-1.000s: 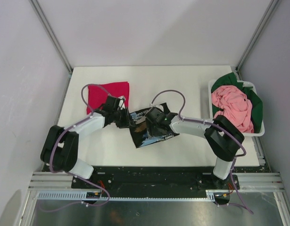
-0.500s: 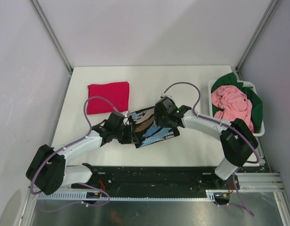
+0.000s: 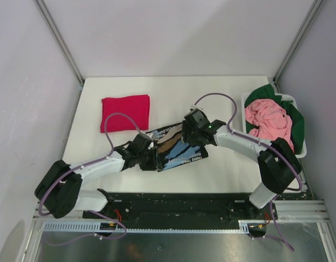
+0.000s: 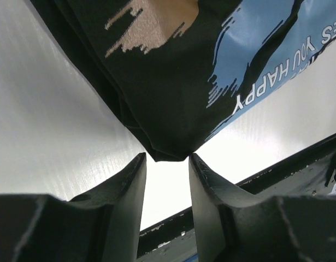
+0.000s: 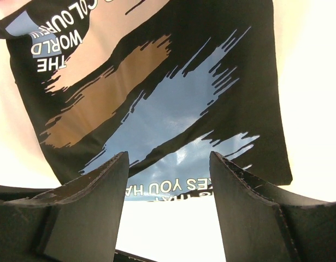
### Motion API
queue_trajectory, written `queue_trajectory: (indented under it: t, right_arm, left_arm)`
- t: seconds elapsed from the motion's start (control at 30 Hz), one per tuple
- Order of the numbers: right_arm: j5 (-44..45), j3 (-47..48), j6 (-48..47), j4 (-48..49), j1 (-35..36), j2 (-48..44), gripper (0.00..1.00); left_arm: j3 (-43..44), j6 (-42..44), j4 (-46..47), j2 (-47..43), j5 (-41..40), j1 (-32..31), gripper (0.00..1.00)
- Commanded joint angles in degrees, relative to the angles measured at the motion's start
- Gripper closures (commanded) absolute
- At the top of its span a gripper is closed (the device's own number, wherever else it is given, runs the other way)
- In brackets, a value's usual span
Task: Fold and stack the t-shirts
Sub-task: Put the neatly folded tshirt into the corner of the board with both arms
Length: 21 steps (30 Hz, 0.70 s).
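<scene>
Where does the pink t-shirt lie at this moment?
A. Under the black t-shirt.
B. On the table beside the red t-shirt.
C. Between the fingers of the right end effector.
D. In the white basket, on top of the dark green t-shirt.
D: the top view shows the pink t-shirt in the white basket, lying over the dark green t-shirt.

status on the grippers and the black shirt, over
Left gripper jaws parted at black t-shirt corner. Right gripper open above it, empty. Red t-shirt folded, apart; nothing in the way.

Lab cell: aluminium frame (image 3: 58,38), white walls (image 3: 173,38)
</scene>
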Motion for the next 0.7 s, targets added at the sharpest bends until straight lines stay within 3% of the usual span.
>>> queue_trajectory:
  t: [0.0, 0.17, 0.3, 0.37, 0.67]
  right_arm:
    - [0.1, 0.9, -0.7, -0.3, -0.7, -2.5, 0.34]
    - [0.6, 0.4, -0.8, -0.4, -0.7, -2.4, 0.34]
    - [0.7, -0.2, -1.0, -0.2, -1.2, -2.3, 0.35]
    - [0.5, -0.4, -1.1, 0.2, -1.8, -2.1, 0.35]
    - [-4.3, -0.8, -2.8, 6.5, -8.8, 0.3, 0.32]
  left_arm:
    - [0.8, -2.0, 3.3, 1.3, -2.2, -0.7, 0.58]
    - [-0.2, -3.7, 4.8, 1.6, -2.6, -0.9, 0.67]
    - [-2.1, -5.6, 4.7, 0.2, -4.3, -0.9, 0.9]
    - [-2.8, -6.6, 3.9, -0.4, -5.0, -0.9, 0.98]
    - [-0.8, -11.7, -9.8, -3.5, -19.6, -0.2, 1.0]
